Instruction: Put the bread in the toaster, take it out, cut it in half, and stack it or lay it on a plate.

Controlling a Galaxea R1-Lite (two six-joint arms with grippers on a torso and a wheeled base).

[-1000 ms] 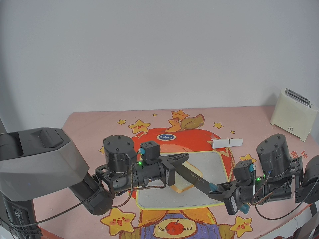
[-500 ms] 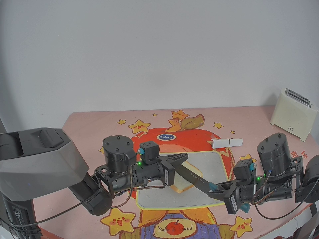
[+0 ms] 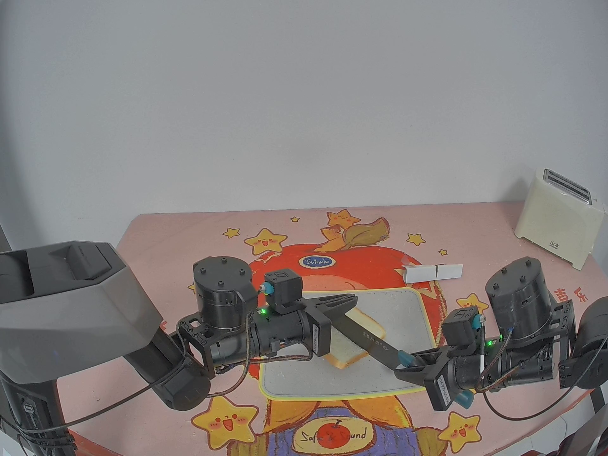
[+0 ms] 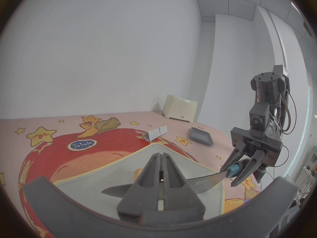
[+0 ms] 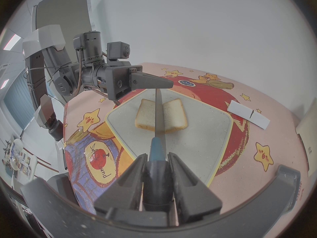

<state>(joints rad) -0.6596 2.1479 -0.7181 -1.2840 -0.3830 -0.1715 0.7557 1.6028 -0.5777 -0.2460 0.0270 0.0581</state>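
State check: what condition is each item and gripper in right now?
bread: flat on the cutting board, under the blade; cut through or not, cannot tell.
knife: held by its handle, blade across the bread's middle.
right gripper: shut on the knife.
left gripper: shut, over the blade's tip end.
toaster: upright, nothing sticking out of its slot.
dark tray: empty.
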